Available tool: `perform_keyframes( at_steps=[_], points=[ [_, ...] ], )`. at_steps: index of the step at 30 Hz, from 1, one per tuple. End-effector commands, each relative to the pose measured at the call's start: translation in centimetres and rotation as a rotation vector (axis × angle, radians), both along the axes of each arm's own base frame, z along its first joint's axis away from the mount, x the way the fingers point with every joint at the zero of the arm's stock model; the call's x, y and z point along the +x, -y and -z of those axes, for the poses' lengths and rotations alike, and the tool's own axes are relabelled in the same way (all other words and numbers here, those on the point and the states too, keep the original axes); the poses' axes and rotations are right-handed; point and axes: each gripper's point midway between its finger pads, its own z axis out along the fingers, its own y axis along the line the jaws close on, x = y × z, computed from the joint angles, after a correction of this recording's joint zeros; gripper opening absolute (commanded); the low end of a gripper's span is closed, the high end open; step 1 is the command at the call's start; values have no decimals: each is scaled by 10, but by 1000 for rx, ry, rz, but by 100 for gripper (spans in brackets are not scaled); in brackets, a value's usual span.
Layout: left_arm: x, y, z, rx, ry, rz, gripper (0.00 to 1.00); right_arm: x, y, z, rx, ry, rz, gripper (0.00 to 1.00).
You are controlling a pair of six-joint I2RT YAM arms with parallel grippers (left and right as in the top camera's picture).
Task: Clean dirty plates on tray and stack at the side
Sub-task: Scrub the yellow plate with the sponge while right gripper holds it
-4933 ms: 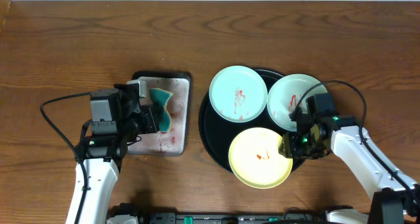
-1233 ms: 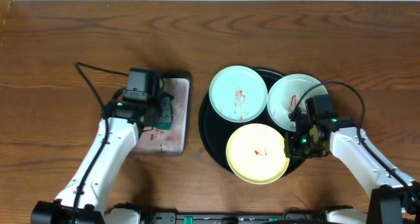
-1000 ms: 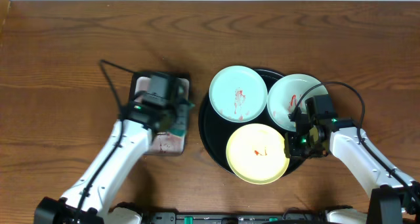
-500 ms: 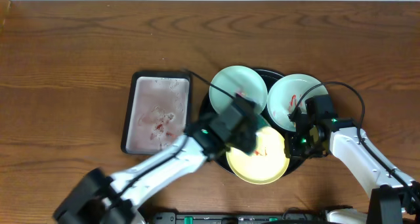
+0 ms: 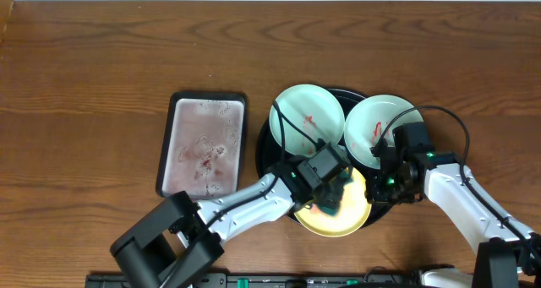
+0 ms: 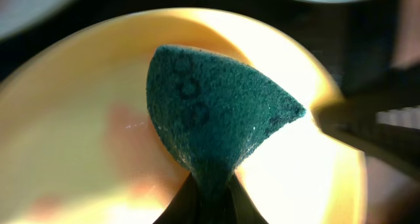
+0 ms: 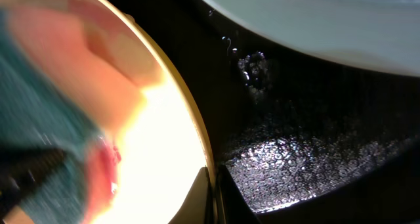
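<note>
The round black tray (image 5: 269,164) holds two pale mint plates (image 5: 306,120) (image 5: 374,129) with red smears and a pale yellow plate (image 5: 355,214) at its front. My left gripper (image 5: 335,192) is shut on the teal sponge (image 6: 210,119) and presses it onto the yellow plate (image 6: 79,138), where a smeared reddish patch shows. My right gripper (image 5: 379,185) is shut on the yellow plate's right rim (image 7: 197,135), holding it over the tray (image 7: 315,132); the sponge shows as a blur at the left of the right wrist view (image 7: 39,152).
A rectangular dark-rimmed tray (image 5: 203,143) with a pale pinkish, red-stained inside lies left of the black tray. Wooden table (image 5: 84,68) surrounds both. My left arm reaches across from the lower left.
My left gripper carried the sponge from the rectangular tray rightwards and set it on the yellow plate. The right gripper has closed on the plate's rim.
</note>
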Motion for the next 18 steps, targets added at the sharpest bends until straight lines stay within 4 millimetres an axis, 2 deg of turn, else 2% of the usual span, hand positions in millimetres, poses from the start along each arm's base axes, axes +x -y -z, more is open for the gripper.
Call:
perform_keyframes(
  at_steps=[1, 3, 5, 8, 10, 13, 18],
  points=[
    [23, -46, 14, 161, 56, -96, 7, -1, 4, 3, -13, -6, 9, 1],
    [30, -52, 6, 156, 66, -110, 8, -1, 4, 3, -13, -7, 9, 1],
    [35, -51, -8, 115, 81, -120, 7, -1, 4, 2, -13, -7, 9, 1],
    [31, -32, -33, 2, 92, -86, 7, -1, 4, 3, -13, -8, 9, 1],
    [26, -17, -42, -60, 93, -56, 7, -1, 4, 2, -13, -7, 9, 1],
    [19, 0, -42, -104, 83, -59, 8, -1, 4, 2, -13, -8, 9, 1],
    [6, 30, -28, -138, 86, -4, 7, -1, 4, 2, -13, -8, 9, 1]
  ],
)
